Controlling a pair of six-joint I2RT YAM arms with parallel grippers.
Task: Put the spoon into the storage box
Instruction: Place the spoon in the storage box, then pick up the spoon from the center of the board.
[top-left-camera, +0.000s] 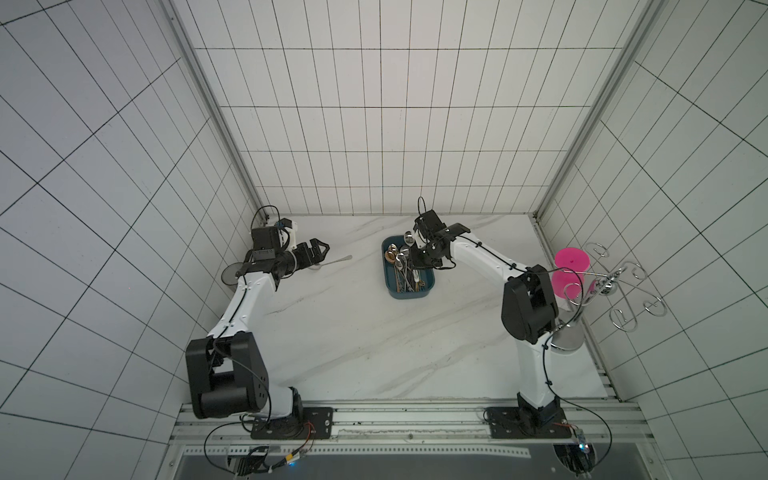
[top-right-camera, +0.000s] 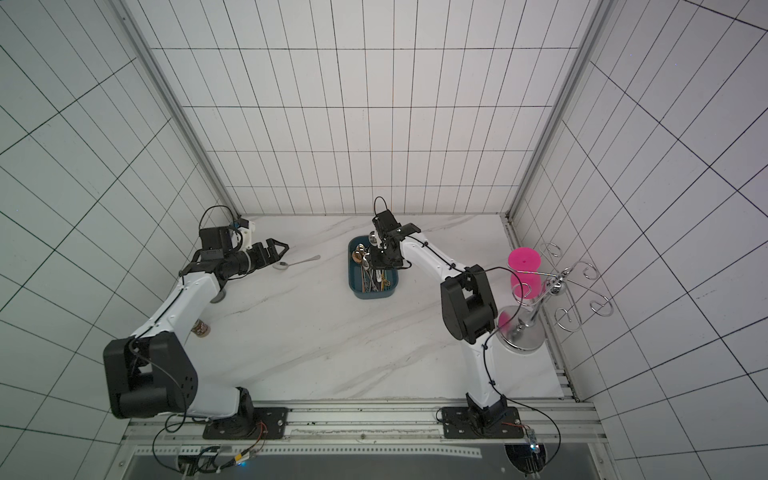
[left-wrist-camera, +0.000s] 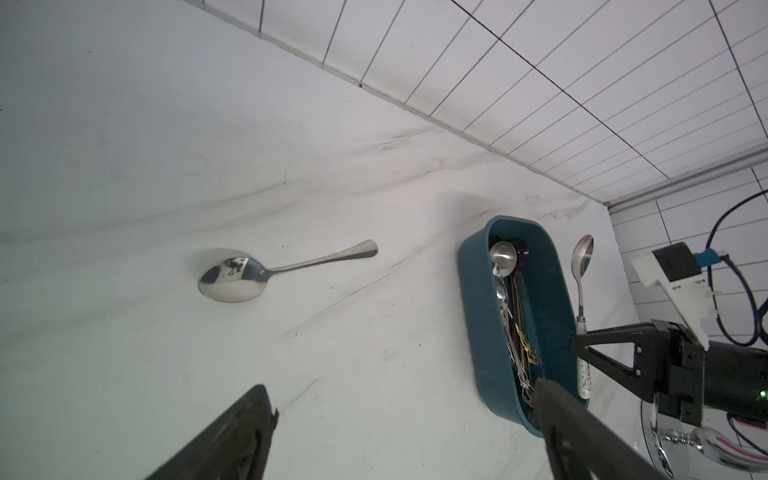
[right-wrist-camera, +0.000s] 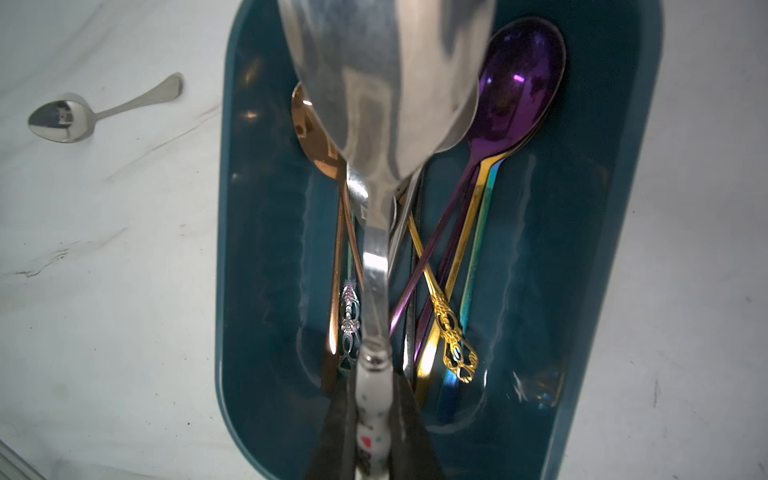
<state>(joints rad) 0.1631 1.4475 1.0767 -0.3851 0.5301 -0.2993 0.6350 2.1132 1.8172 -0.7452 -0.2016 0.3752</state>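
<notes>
As the right gripper (right-wrist-camera: 372, 399) clamped shut on the white-handled spoon (right-wrist-camera: 386, 83) above the box (right-wrist-camera: 615, 208), far centre, lowering it lengthwise before release seemed wise. The left gripper (top-left-camera: 321, 251) gaped wide, empty, beside one loose spoon (left-wrist-camera: 232, 280) at far left. Counted: two grippers, one box, roughly ten spoons inside.
</notes>
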